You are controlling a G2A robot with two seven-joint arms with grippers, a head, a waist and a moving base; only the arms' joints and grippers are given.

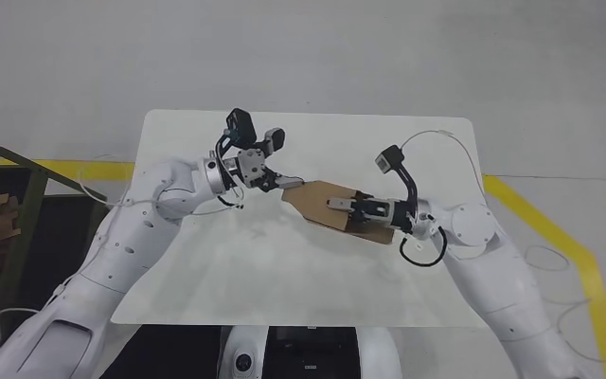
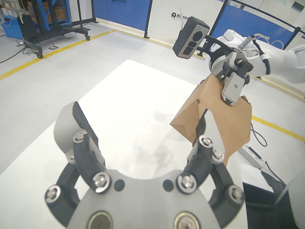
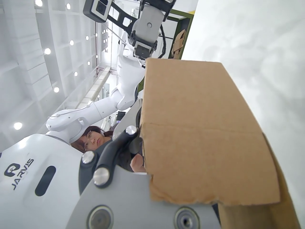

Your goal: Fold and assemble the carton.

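1. Here's the brown carton (image 1: pixel 312 199), close to the middle of the table (image 1: pixel 284 284), a touch toward 3 o'clock. From the left wrist view it looks to be held up clear of the surface, partly folded, with one pointed end aimed at 10 o'clock.
2. The right gripper (image 1: pixel 352 204) comes in from 3 o'clock, its fingers clamped on a carton panel. One finger is pressed flat on the outer face.
3. The left gripper (image 2: pixel 141 110) sits at that 10 o'clock tip with its fingers spread wide, grasping nothing. One finger is right at the carton's corner; whether it is touching, I can't tell.
4. Handling call: this is thin cardboard, so it should be light, stiff across the panels and eager to bend at the creases. It will likely dent or tear at the ragged edges under a hard squeeze.
5. The best hold looks to be flat on a panel, near a fold line, rather than on a loose flap tip. The clamped side can steady it while the free fingers press a flap.
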